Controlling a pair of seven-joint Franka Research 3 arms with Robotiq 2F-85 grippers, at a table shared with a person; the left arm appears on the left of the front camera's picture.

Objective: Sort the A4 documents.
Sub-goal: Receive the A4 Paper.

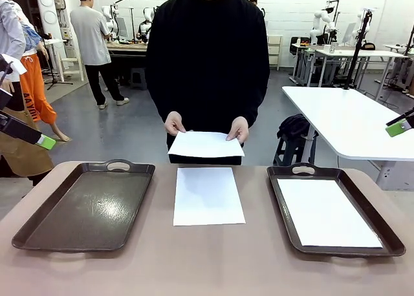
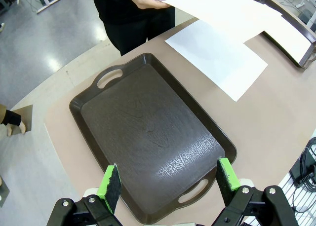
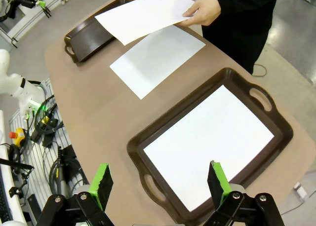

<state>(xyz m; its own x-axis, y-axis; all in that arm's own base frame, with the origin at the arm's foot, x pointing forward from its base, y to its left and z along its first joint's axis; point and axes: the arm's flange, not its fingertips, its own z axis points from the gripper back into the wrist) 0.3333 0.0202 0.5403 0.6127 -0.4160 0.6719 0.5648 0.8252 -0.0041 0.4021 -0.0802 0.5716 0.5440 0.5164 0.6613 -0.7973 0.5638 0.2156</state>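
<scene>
Three plain white rectangular sheets of thin paper (image 1: 208, 196) are counted: one directly below the right pincer (image 3: 160, 179), two beyond it. Two dark brown rectangular handled trays (image 1: 35, 212) are counted, one below the right pincer, one below the left pincer (image 2: 170, 179). Two hands (image 1: 173, 123) are counted.

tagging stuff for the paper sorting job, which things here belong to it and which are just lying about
Job: middle sheet; held sheet; third sheet in the right tray; left tray.
Lying about: white table behind; black bag; cables.
</scene>
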